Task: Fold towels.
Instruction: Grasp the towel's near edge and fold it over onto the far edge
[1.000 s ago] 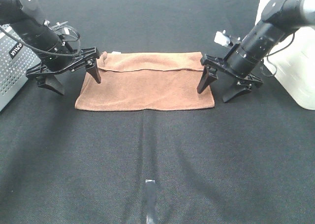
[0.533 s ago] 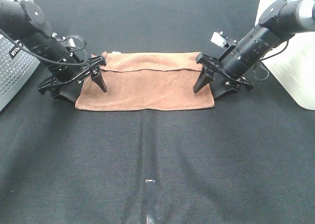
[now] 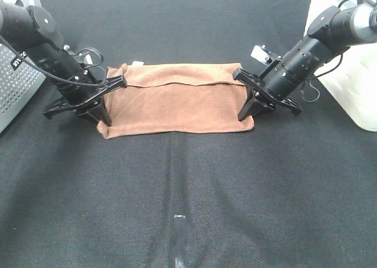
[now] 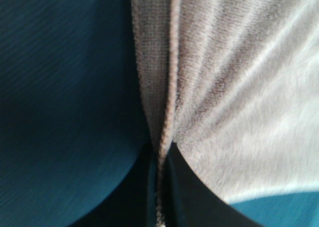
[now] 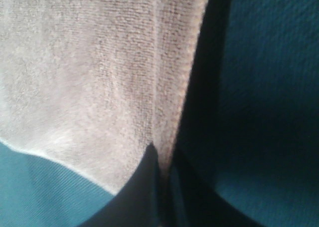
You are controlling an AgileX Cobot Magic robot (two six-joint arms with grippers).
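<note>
Where lettering shows, on a grey perforated box (image 3: pixel 13 85) at the far left, the white characters are half hidden by the arm and I cannot read them. A small white tag (image 3: pixel 137 62) on the towel's far edge is too small to read.

My left arm slopes down from the far left corner. The left gripper (image 3: pixel 106 121) is closed, pinching the towel's (image 3: pixel 177 103) near left corner against the counter (image 3: pixel 188 185). The right arm slopes down from the far right in mirror pose. The right gripper (image 3: pixel 244 116) is likewise clamped on the near right corner.

In the left wrist view the left gripper (image 4: pixel 162 162) has its black tips pressed together with a ridge of towel (image 4: pixel 239 87) between them. The right wrist view shows the same: right gripper (image 5: pixel 162 162) shut on the towel's (image 5: pixel 89 62) hemmed edge.

The towel is reddish-brown looped terry, a long rectangle lying crosswise in the far middle of the counter. A folded layer leaves a wavy hem line near the far edge. The counter is covered in black woven cloth. A white bin (image 3: pixel 353 73) stands at the right.
</note>
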